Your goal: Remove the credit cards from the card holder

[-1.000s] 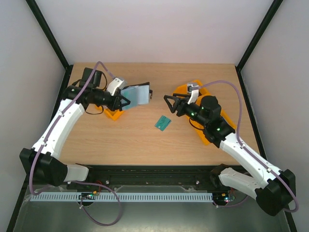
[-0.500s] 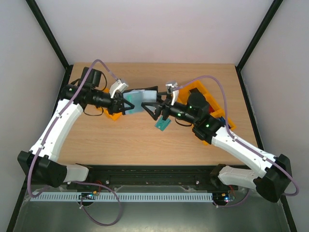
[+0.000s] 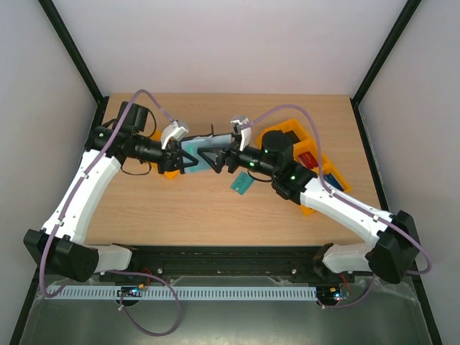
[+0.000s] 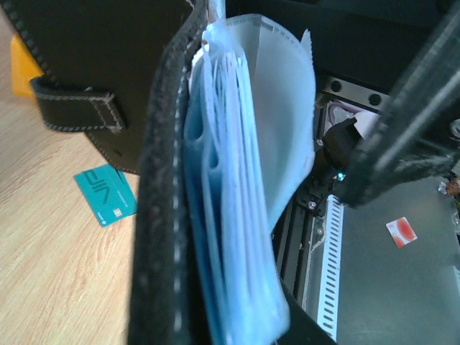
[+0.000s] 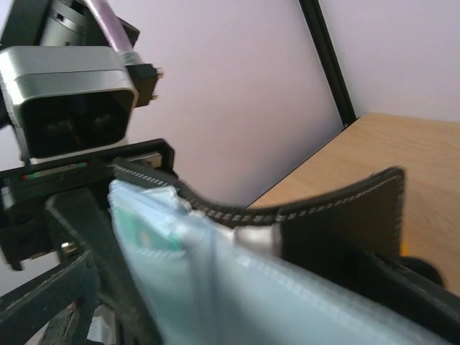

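A black card holder (image 3: pixel 201 151) is held above the table (image 3: pixel 180 215) at the upper centre of the overhead view. It is clenched at its left end by the left gripper (image 3: pixel 188 158). It is met from the right by the right gripper (image 3: pixel 218 159), whose jaws are seen spread wide with nothing grasped. One teal credit card (image 3: pixel 243 184) lies flat on the wood just below and right of that gripper, apart from the holder. An orange tray (image 3: pixel 295 133) is partly hidden behind the right arm.

In the left wrist view the holder is seen edge-on. Pale blue sleeves (image 4: pixel 230 230) are fanned out right of centre, and a clasp tab (image 4: pixel 72 109) shows at upper left. In the right wrist view a greenish card edge (image 5: pixel 140 226) appears tucked in a sleeve at lower left, though it is blurred.

The cards are judged light, thin, stiff and smooth, so a shallow pinch could slip. The sleeves are judged soft and floppy and could be dragged along if caught. A hold is best taken on a card's exposed edge, with its flat faces between the pads and clear of the sleeve film.
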`<state>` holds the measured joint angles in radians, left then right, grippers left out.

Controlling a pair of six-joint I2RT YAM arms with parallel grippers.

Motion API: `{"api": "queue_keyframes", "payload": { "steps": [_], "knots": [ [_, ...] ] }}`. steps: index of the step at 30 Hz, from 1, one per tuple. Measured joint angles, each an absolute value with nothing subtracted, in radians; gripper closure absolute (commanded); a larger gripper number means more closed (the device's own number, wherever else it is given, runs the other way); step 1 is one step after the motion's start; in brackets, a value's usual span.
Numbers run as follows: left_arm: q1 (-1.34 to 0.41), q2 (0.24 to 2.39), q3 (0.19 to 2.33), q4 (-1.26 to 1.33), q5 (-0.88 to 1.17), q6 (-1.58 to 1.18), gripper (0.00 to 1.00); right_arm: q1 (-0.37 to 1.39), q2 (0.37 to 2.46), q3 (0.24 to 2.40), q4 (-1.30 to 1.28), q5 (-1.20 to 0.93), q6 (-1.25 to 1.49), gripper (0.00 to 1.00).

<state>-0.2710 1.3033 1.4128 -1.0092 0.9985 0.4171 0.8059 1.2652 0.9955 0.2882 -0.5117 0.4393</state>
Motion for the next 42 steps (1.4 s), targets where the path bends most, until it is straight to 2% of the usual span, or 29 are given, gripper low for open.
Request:
{"api": "queue_keyframes", "payload": {
  "steps": [2,6,10,11,13,15,16,18,25,32,34,36,37,39,40,41,42],
  "knots": [
    [-0.271,1.303,1.413,-1.019,1.01,0.428,0.98,0.806,1.293,1.024,0.28,-0.508,0.437,0.18],
    [-0.271,1.303,1.413,-1.036,1.017,0.445,0.98,0.806,1.329,1.04,0.282,-0.523,0.435,0.66],
    [-0.264,1.304,1.414,-1.052,1.019,0.464,0.98,0.813,1.318,1.036,0.306,-0.565,0.43,0.96],
    [-0.263,1.304,1.416,-1.054,1.024,0.468,0.97,0.814,1.309,1.027,0.317,-0.572,0.43,0.98],
    [-0.263,1.304,1.419,-1.065,1.044,0.481,0.82,0.814,1.284,1.001,0.344,-0.592,0.431,0.98],
    [-0.263,1.303,1.42,-1.069,1.069,0.491,0.6,0.813,1.262,0.984,0.358,-0.609,0.43,0.98],
    [-0.263,1.303,1.42,-1.069,1.075,0.5,0.55,0.811,1.251,0.978,0.361,-0.626,0.43,0.98],
    [-0.26,1.303,1.421,-1.071,1.09,0.519,0.51,0.807,1.241,0.968,0.365,-0.647,0.43,0.98],
    [-0.2,1.284,1.424,-1.123,1.148,0.583,0.49,0.76,1.227,0.939,0.382,-0.753,0.435,0.98],
    [-0.199,1.28,1.422,-1.13,1.198,0.594,0.37,0.757,1.229,0.939,0.44,-0.84,0.474,0.98],
    [-0.206,1.28,1.418,-1.125,1.205,0.592,0.4,0.757,1.234,0.939,0.464,-0.86,0.49,0.98],
    [-0.215,1.28,1.412,-1.117,1.21,0.588,0.5,0.757,1.244,0.939,0.488,-0.879,0.506,0.98],
    [-0.22,1.281,1.411,-1.113,1.212,0.586,0.62,0.757,1.249,0.939,0.495,-0.886,0.513,0.98],
    [-0.231,1.281,1.407,-1.11,1.215,0.581,0.94,0.757,1.259,0.939,0.509,-0.897,0.522,0.98],
    [-0.238,1.281,1.405,-1.108,1.214,0.58,0.97,0.757,1.263,0.939,0.513,-0.903,0.525,0.98],
    [-0.242,1.281,1.404,-1.112,1.219,0.579,0.98,0.757,1.265,0.939,0.513,-0.904,0.525,0.91],
    [-0.244,1.28,1.403,-1.112,1.219,0.581,0.98,0.756,1.266,0.939,0.512,-0.906,0.524,0.8]
  ]
}}
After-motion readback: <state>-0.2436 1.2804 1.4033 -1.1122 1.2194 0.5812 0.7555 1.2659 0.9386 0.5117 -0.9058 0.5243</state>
